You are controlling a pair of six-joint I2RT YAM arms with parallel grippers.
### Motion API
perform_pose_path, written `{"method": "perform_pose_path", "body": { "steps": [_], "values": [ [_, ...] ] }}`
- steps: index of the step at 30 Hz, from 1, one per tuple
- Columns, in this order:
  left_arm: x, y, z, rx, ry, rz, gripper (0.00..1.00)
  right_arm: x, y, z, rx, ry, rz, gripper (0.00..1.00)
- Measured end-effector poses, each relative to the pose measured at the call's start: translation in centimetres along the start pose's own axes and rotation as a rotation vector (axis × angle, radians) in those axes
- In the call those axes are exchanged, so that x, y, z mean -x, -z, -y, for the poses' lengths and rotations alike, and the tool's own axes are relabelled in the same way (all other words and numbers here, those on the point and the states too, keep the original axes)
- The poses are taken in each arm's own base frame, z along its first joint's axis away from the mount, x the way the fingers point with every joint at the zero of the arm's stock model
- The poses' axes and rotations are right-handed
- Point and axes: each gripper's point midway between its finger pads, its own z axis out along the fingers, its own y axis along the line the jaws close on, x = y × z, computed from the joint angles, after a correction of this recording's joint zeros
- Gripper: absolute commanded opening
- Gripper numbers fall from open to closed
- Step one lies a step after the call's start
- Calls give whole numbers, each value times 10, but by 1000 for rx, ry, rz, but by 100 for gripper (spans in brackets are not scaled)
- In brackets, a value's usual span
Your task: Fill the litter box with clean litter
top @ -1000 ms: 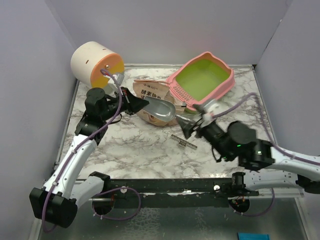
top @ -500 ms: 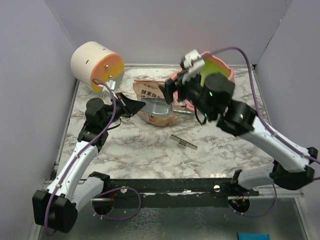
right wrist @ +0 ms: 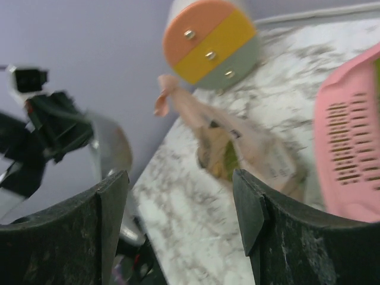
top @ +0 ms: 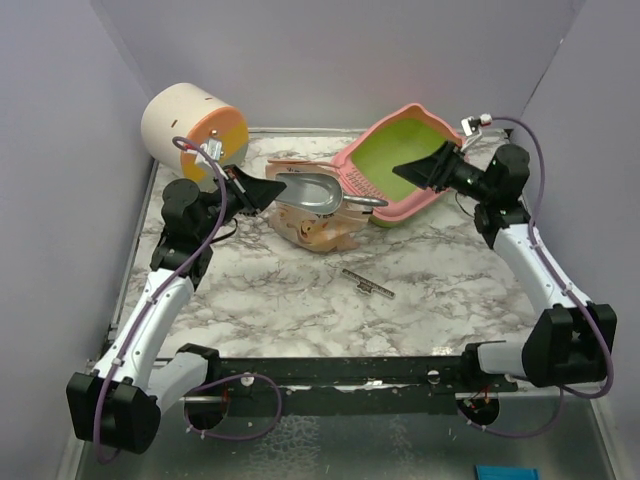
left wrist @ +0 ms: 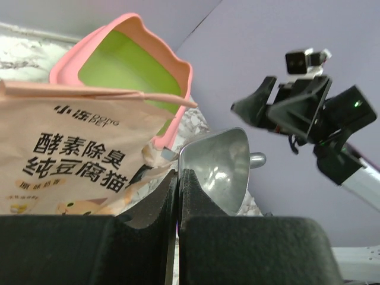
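Marble bench [top: 440,270] is carrying everything, grey walls closing it in. Fingers pressed fully together, the left end effector [top: 272,188] is pinching the metal scoop [top: 312,190] by its rim, just left of the litter box [top: 385,150]. The scoop's handle is reaching the box's slotted edge. The right end effector [top: 425,170] is hovering over the box's green inside, spread wide, gripping nothing. No litter is showing in the box. The peach bag [top: 318,228] is lying beside its near-left corner. With the scoop looking empty, it should be dipping into the bag, travelling level, and tipping past the slots.
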Motion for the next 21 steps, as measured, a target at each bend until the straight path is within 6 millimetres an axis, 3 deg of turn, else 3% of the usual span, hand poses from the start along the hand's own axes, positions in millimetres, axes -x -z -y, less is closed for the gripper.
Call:
{"method": "perform_pose_path", "body": {
  "steps": [2, 5, 10, 15, 21],
  "values": [
    [7, -1, 5, -17, -8, 20, 0, -24, 10, -19, 133, -53, -36, 71],
    [12, -2, 11, -42, -6, 36, 0, -43, 25, -47, 280, -58, -66, 71],
    [13, -4, 12, -66, 23, 56, 0, -51, 46, -78, 409, -16, -75, 71],
    [3, -6, 6, -61, 70, 44, 0, -54, 51, -92, 458, 27, -82, 71],
    [0, -10, 13, -84, 80, 43, 0, -70, 38, -104, 508, 46, -135, 70]
  ]
}}
